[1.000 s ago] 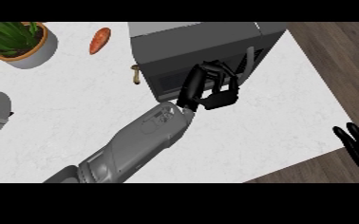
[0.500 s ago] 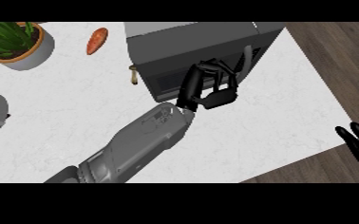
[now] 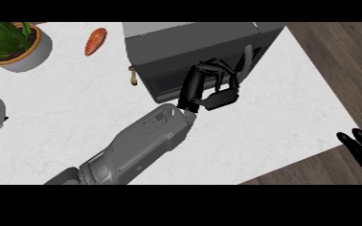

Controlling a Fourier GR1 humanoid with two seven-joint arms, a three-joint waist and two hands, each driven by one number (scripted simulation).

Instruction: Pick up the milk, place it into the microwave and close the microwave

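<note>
Right hand: a black hand [image 3: 351, 145] shows only as fingertips at the lower right edge of the view, off the table's corner, resting; whether it is released or clenched cannot be told.
Left forearm: the grey forearm [image 3: 138, 148] comes up from the lower edge across the white marble-look table [image 3: 63, 110], angled toward the microwave.
Left hand: the black left hand [image 3: 210, 87] is at the front face of the dark grey box-shaped microwave [image 3: 194, 48], fingers curled and clenched on nothing that can be seen, knuckles against or just beside the door.
Milk: not visible anywhere on the table; judged to be inside the microwave already, though the view cannot confirm it.
Door: appears shut or very nearly so, its front panel flush with the body as far as this steep angle shows.
Step in hand: likely finishing the door's closing. Done well, the hand pushes squarely on the door's free edge, straight toward the body, so the microwave does not slide on the table, then draws back clear.
Beyond: a small brown object [image 3: 132, 76] lies just left of the microwave; an orange-red oblong vegetable [image 3: 96, 41] and a green plant in a pale pot [image 3: 20, 48] sit at the far left.
</note>
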